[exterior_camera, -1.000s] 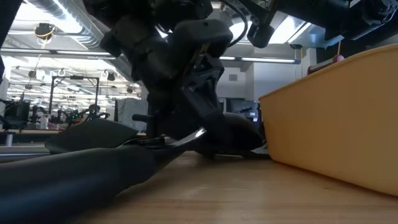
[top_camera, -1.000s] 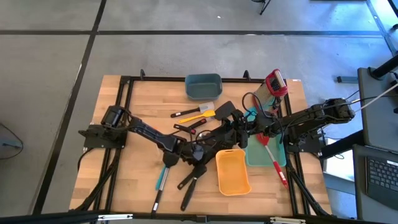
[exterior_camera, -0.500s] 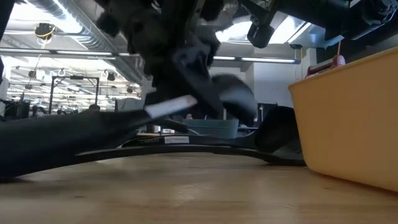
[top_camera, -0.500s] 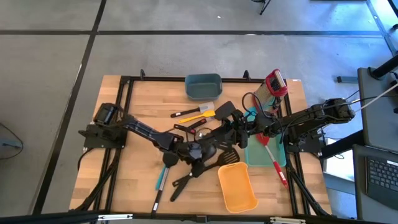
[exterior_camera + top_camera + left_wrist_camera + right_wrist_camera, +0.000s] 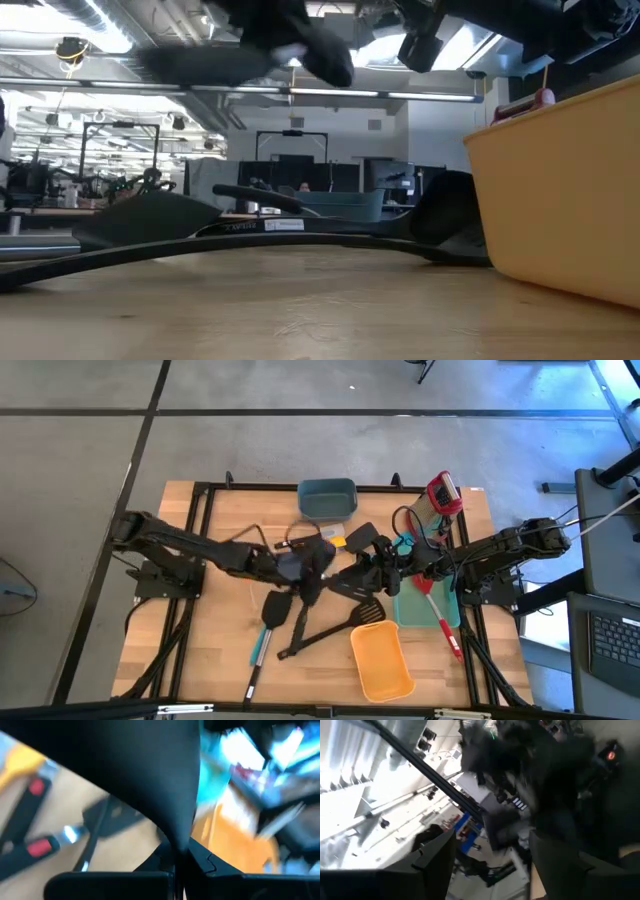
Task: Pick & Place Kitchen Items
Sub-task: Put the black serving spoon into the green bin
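The left end effector, pinching a black utensil above mid-desk, hangs well short of the teal bin, about as far from it as the spread right end effector.

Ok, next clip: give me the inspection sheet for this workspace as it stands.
Surface: wooden table, black frame round it.
Job's things: black utensils piled mid-table; a black turner lies by the orange bin; red spoon over the teal tray.
Clutter: teal bin at the far edge; red device far right.
Grippers: left gripper shut on a black utensil, raised over the pile; right gripper open, over the pile's right side.
Cables: black cable looping near the red device.
Surroundings: concrete floor, laptop at right.
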